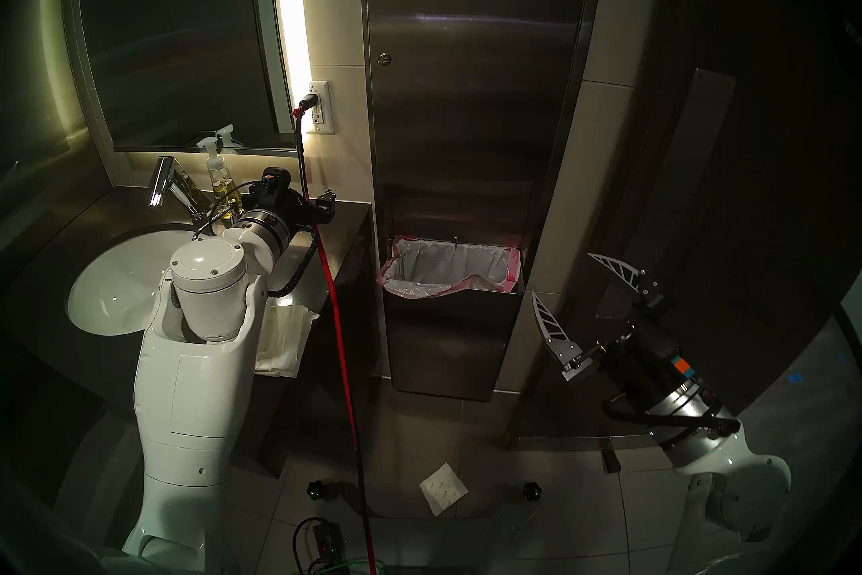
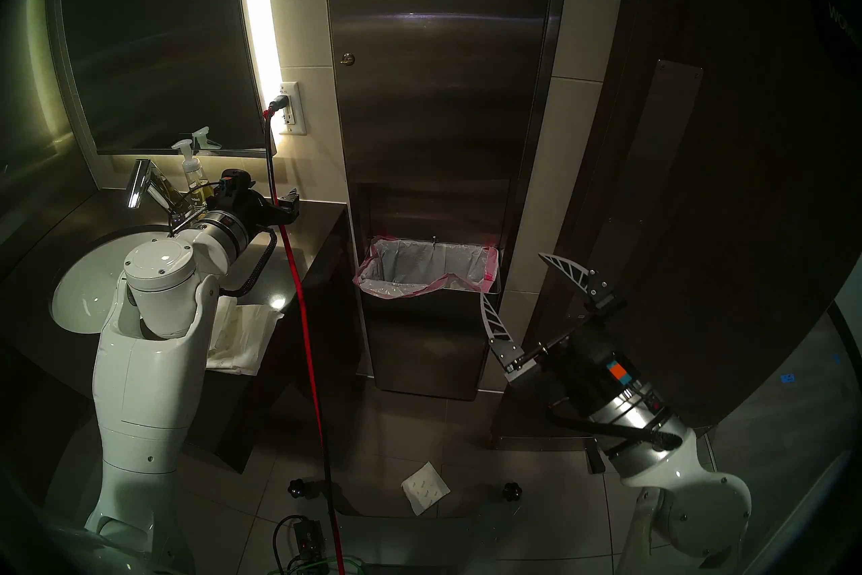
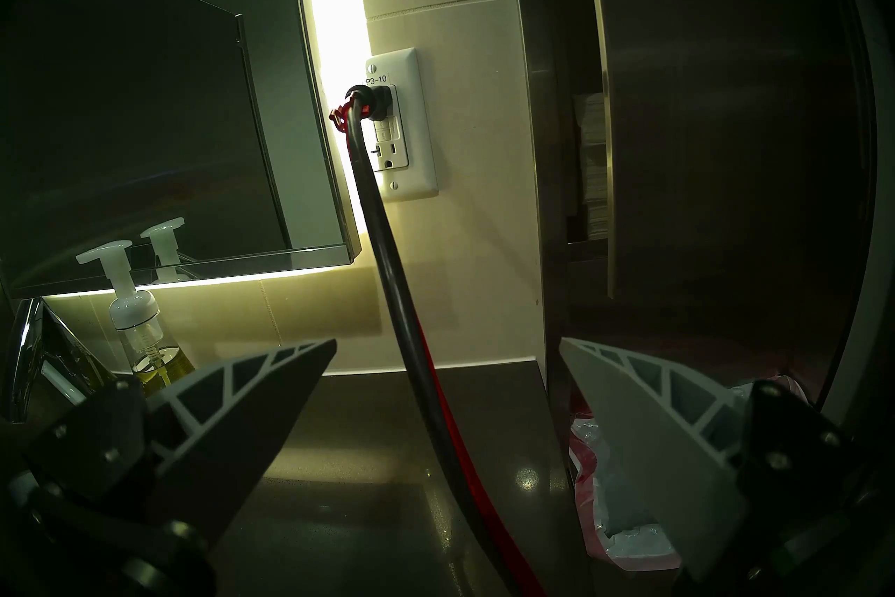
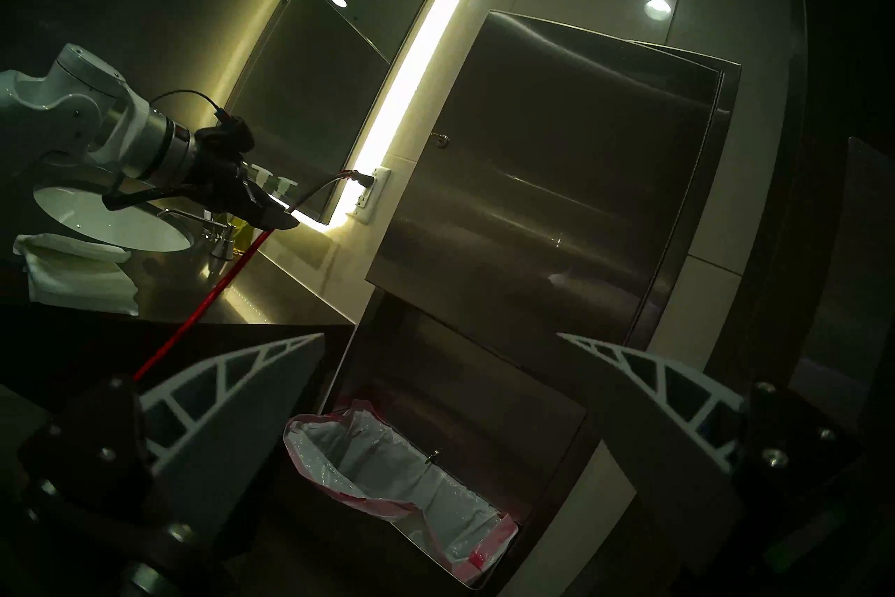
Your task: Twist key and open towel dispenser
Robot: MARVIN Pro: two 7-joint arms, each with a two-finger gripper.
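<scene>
now towel dispenser door ajar, both grippers wide

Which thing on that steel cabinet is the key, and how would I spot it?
Find the towel dispenser, the tall brushed-steel cabinet right of the lit mirror. On its door, near the left edge about level with the wall outlet, sits a small round lock. The key is the tiny brassy tab sticking out of it, the only thing on that flat panel.
</scene>
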